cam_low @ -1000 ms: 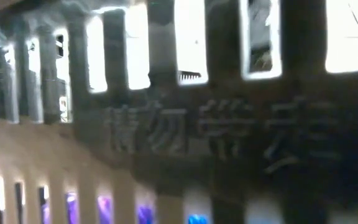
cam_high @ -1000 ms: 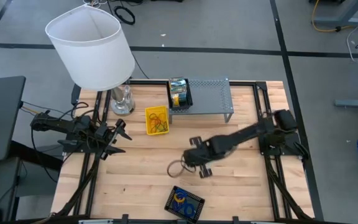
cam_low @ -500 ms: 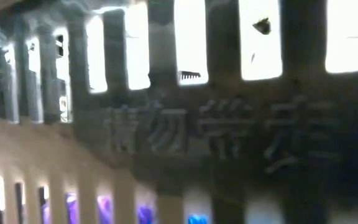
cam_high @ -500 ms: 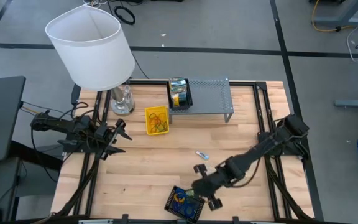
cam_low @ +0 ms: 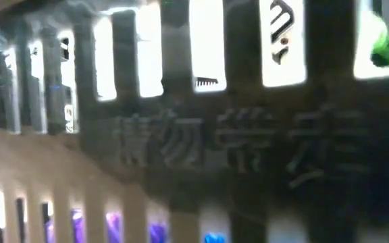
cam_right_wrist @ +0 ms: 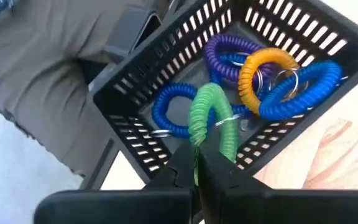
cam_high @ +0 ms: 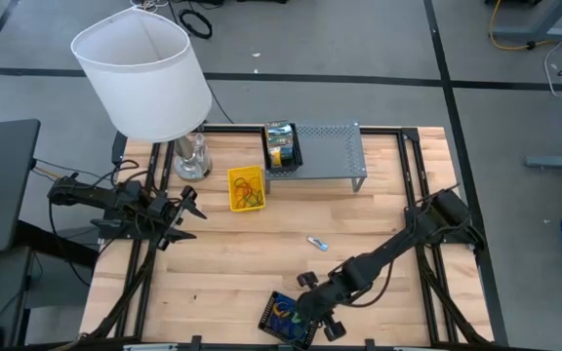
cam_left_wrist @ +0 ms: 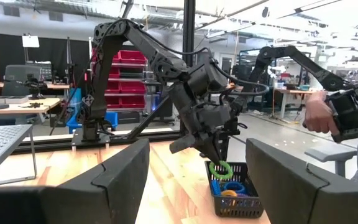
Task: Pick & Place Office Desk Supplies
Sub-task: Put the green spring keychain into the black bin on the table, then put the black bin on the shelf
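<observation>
The right gripper's fingers (cam_right_wrist: 191, 171) are clamped on a green coil loop (cam_right_wrist: 213, 121), which extends lengthwise beyond the fingertips over the black basket (cam_right_wrist: 135, 87).

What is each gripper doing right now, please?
Left gripper: open, empty, waiting at the table's left side.
Right gripper: shut on the green coil band, over the black basket.

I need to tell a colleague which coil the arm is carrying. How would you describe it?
Start at the black slotted basket on the table's near edge. The right gripper, shut, holds a green coil loop over it. It is the only green one; the coils lying inside are blue, purple and orange.
</observation>
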Controlling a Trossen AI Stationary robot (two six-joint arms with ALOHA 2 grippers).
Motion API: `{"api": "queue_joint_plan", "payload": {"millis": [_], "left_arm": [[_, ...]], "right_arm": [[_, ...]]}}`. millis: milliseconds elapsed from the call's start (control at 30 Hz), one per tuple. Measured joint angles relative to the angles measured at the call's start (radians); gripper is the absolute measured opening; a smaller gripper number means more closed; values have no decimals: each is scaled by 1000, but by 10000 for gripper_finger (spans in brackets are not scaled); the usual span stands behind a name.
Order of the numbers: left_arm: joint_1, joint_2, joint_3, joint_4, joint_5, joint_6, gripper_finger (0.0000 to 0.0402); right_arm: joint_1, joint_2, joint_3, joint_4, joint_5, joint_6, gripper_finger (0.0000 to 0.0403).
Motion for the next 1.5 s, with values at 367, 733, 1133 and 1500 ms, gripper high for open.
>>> {"api": "queue_joint_plan", "payload": {"millis": [367, 733, 1133, 1500], "left_arm": [[0, 0, 0, 0, 0, 0, 268], [0, 0, 0, 0, 0, 0, 268], [0, 0, 0, 0, 0, 0, 268], [0, 0, 0, 1, 0, 0, 268]], "right_arm": [[-9, -3, 0, -53, 32, -65, 109], [-1, -4, 100, -233, 174, -211, 173], [72, 9, 220, -413, 198, -226, 172], [211, 15, 219, -387, 315, -398, 172]]}}
